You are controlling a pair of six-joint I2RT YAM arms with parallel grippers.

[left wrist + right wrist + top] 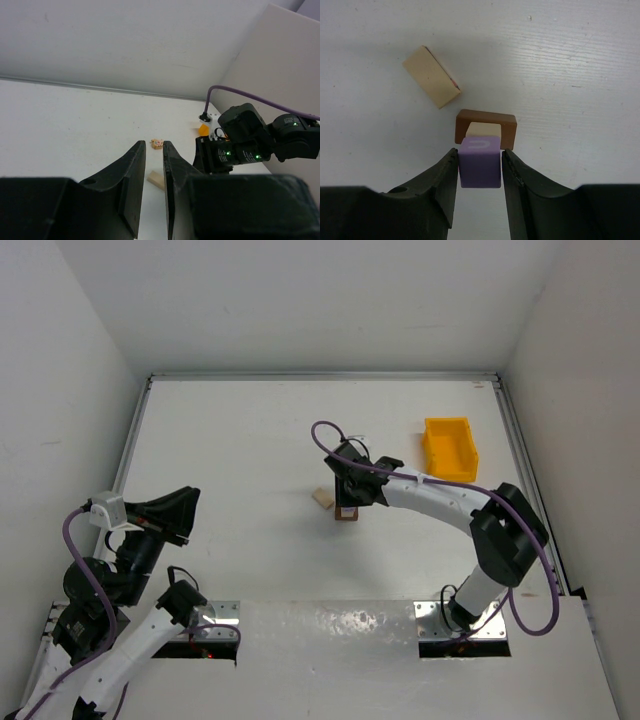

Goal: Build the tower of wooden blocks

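Purple block [479,161] sits clamped in your right pincer [479,172], over a dark brown block [486,128] with a pale tan block [483,129] showing at its top. Only the right wrist view shows you this grip; from above the pincer [350,490] covers part of the purple block, with a brown edge [347,517] at mid-tabletop [250,440]. A tan block [431,76] lies flat nearby, its long axis diagonal, apart from the stack. Your left pincer [154,146] hangs released, fingers nearly together.

Two robot arms. One yellow bin [449,448], far right. Four small blocks: one purple [479,161], one dark brown [486,120], two light tan [431,76] [483,130].
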